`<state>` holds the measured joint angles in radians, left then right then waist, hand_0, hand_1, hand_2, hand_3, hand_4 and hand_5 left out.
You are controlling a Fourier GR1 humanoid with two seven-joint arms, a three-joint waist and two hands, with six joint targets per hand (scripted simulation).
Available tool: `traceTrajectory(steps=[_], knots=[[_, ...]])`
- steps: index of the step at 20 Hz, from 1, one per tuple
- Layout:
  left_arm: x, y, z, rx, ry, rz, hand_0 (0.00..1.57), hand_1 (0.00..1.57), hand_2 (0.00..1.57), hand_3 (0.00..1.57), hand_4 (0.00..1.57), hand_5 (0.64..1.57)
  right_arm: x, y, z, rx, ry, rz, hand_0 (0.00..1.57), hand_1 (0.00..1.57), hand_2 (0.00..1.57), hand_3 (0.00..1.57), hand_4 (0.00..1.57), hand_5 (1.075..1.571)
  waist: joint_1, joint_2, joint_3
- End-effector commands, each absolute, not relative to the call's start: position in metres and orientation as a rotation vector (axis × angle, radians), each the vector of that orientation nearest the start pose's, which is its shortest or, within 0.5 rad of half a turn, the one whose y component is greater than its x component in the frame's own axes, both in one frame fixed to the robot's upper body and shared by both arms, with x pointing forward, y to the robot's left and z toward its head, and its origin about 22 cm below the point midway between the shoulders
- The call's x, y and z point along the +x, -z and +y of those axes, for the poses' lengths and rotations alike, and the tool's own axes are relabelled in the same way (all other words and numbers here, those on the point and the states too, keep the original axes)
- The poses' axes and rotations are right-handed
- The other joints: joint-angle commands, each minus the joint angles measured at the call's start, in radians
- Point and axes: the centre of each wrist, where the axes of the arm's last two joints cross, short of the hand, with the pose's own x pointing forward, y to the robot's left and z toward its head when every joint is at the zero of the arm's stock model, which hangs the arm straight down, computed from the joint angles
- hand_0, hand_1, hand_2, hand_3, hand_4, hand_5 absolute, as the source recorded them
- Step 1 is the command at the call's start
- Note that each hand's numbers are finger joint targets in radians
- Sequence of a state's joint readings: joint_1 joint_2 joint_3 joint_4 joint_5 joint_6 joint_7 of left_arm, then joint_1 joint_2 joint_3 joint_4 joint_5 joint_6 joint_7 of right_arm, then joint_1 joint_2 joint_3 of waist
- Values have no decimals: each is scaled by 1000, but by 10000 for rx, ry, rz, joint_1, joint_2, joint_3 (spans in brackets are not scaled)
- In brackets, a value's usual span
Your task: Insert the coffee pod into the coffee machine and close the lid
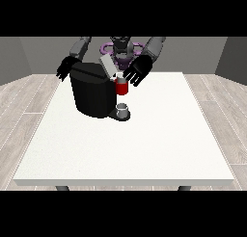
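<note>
The white table (144, 149) carries the black coffee machine (91, 94) near its far edge.

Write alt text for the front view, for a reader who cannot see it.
A black coffee machine stands on a white table with its lid raised, and a robot hand at the view's right hovers open beside its red pod holder. A small grey cup sits below; the other robot hand hangs open behind the machine.

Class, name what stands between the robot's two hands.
Front view: the black coffee machine, lid raised, between the hand at the view's left and right.
</note>
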<state>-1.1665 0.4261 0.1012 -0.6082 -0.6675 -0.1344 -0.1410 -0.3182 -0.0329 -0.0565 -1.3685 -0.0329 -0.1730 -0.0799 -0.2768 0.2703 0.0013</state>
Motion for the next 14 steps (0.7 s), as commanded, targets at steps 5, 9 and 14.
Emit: traceTrajectory(steps=[5,9,14], knots=[[466,-243,254,7606,9301,-16539,1058,1058,1125,961,367,1571,329,-61,-206,-648,643,-17410,0,0,0,0,463,1571,-179,52,-13],[464,-233,252,7404,9735,-16547,1066,1066,1115,928,371,1571,324,-44,-222,-963,732,-17333,0,0,0,0,470,1571,12,-192,-12],[463,-228,267,7658,10662,-16360,0,0,0,0,0,1571,314,-44,-188,-690,758,-17655,0,0,0,0,419,1571,-277,183,-15]])
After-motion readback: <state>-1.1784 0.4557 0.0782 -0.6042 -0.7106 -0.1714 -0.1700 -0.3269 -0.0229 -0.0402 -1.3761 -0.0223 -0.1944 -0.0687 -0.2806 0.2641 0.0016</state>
